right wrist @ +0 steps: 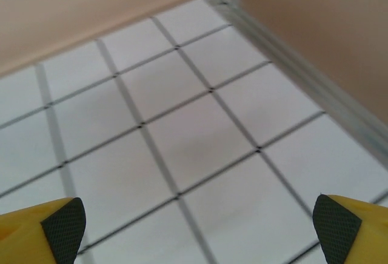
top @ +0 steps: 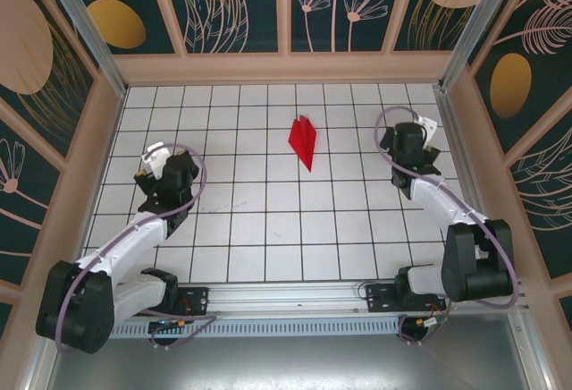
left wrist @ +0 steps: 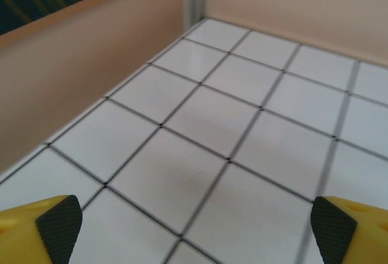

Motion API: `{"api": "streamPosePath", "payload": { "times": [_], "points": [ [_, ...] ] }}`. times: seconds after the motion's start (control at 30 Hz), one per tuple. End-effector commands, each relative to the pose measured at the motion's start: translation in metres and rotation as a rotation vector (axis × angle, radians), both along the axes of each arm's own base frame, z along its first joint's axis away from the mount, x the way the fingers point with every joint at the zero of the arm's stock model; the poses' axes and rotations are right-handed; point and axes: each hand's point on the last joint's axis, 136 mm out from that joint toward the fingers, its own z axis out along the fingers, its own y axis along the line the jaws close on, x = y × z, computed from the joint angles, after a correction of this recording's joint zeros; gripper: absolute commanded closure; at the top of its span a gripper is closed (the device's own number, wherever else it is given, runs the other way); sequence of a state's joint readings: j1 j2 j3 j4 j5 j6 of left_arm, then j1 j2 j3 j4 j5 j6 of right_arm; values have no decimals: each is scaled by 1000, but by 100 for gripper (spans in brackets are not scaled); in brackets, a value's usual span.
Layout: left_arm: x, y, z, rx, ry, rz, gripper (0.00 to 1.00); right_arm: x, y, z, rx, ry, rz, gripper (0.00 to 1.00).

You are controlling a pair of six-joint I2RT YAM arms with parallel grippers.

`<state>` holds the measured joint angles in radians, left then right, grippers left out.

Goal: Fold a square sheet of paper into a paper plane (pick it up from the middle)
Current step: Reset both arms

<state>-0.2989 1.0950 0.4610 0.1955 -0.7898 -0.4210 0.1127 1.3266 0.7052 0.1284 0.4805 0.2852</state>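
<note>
The paper plane (top: pixel 304 140) was found lying on the white gridded table (top: pixel 268 238), in the far half and slightly right of centre. It was a narrow red dart, its point turned toward the near edge. It was touched by nothing and lay between the two arms, well apart from each. Bare tiles were left all around it.

The left gripper (left wrist: pixel 193 226) was held above the left part of the table, near the left wall (top: pixel 100 162). Its black pads (left wrist: pixel 59 226) were seen spread wide at the two lower corners of the left wrist view, with only bare tiles between them. Beyond them the left wall was seen running to the far corner, where it was met by the back wall (left wrist: pixel 291 9).

The right gripper (right wrist: pixel 197 226) was held above the right part of the table, near the right wall (top: pixel 465 139). Its jaws were likewise seen standing wide apart, its pads (right wrist: pixel 63 227) holding nothing. A metal rail (right wrist: pixel 303 82) was seen along the foot of the right wall, just beside the outermost tiles, and open tiles stretched ahead to the far corner.
</note>
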Motion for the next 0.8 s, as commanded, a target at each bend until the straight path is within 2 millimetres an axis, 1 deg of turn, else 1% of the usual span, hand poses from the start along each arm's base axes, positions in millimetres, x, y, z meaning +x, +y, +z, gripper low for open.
{"api": "streamPosePath", "payload": {
  "times": [0.0,0.07,0.17,0.27,0.3,0.37,0.43,0.57,0.7,0.77],
  "points": [
    [-10,24,24,74,-152,87,2,-5,-28,8,-81,-117,-76,1],
    [-13,31,19,83,-175,72,2,-10,-34,-3,-85,-127,-76,1],
    [-15,33,13,98,-213,10,1,-12,-34,-9,-106,-196,-29,1],
    [-11,31,8,104,-237,-62,1,-8,-20,-10,-120,-254,85,1],
    [-10,29,7,106,-249,-90,2,-6,-12,-12,-109,-267,135,1],
    [-5,19,7,96,-283,-187,1,-4,0,-14,-98,-295,209,1],
    [-3,15,10,74,-338,-240,1,-5,9,-19,-95,-315,265,1],
    [7,5,10,70,-348,-318,2,-5,19,-24,-95,-329,329,1],
    [16,5,14,65,-387,-332,1,-6,23,-25,-89,-343,363,1],
    [23,5,12,58,-386,-347,2,-10,25,-25,-89,-358,375,1]
  ]
}}
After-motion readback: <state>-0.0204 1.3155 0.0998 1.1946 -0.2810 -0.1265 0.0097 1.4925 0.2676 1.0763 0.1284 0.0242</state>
